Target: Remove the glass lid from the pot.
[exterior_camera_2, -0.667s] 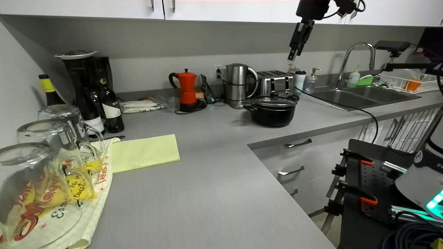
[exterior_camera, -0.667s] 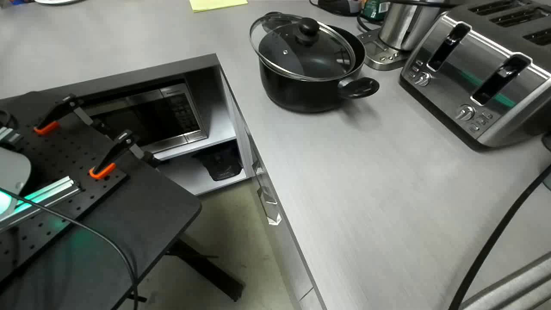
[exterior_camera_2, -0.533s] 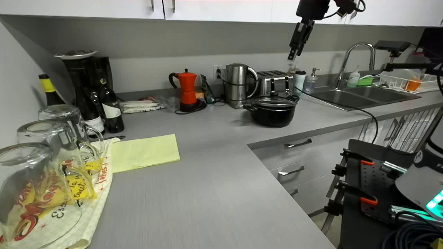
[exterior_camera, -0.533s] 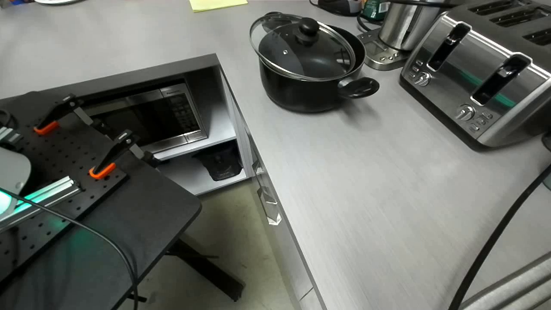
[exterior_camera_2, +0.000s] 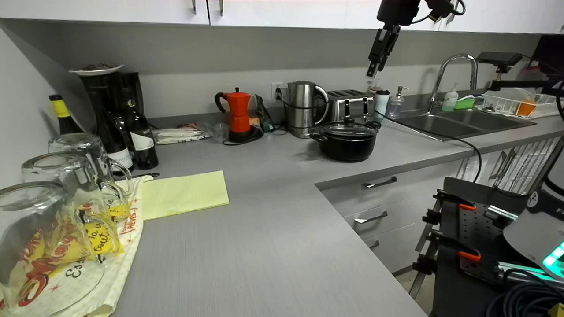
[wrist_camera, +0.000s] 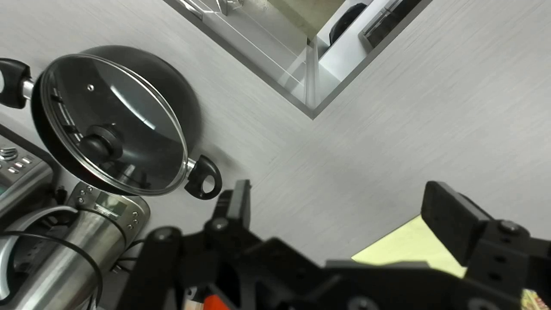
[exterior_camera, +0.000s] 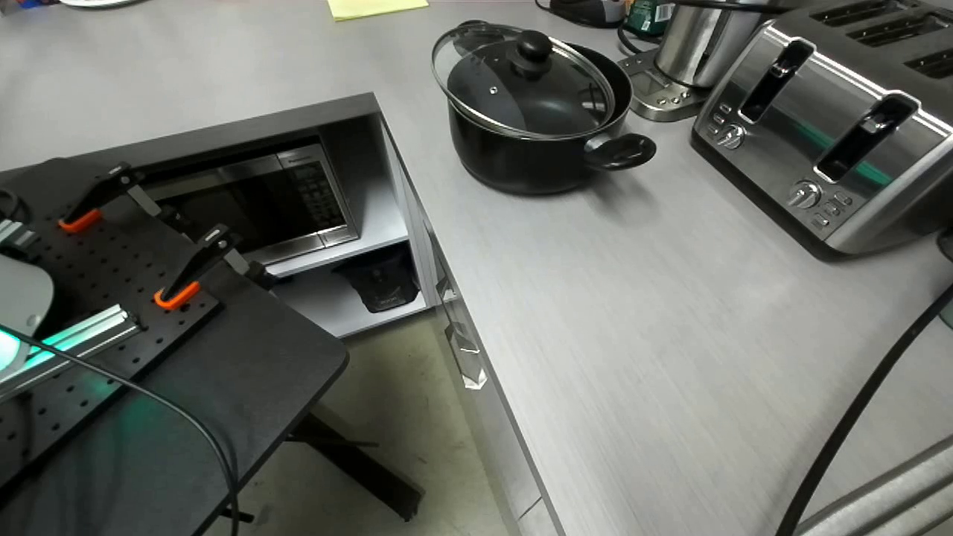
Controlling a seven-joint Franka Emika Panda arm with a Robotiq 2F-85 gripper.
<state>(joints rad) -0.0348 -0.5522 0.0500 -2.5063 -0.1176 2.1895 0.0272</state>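
The black pot (exterior_camera: 528, 164) stands upright on the grey counter; it also shows in an exterior view (exterior_camera_2: 348, 149) and in the wrist view (wrist_camera: 185, 94). The clear glass lid (exterior_camera: 525, 89) with its black knob rests on top of it, off-centre, its metal rim overhanging one side. The lid also shows in an exterior view (exterior_camera_2: 346, 129) and in the wrist view (wrist_camera: 129, 120). My gripper (exterior_camera_2: 372, 72) hangs in the air, well above the counter and the pot. In the wrist view my gripper (wrist_camera: 338, 185) is open and empty, with the pot off to the left of its fingers.
A steel toaster (exterior_camera: 826, 141) and a steel kettle (exterior_camera_2: 303, 103) stand close to the pot. A red moka pot (exterior_camera_2: 239, 114), a yellow cloth (exterior_camera_2: 185, 193) and glass mugs (exterior_camera_2: 79, 193) are on the counter. White cabinets (exterior_camera_2: 282, 13) hang above. A black cable (exterior_camera_2: 432, 132) crosses by the sink.
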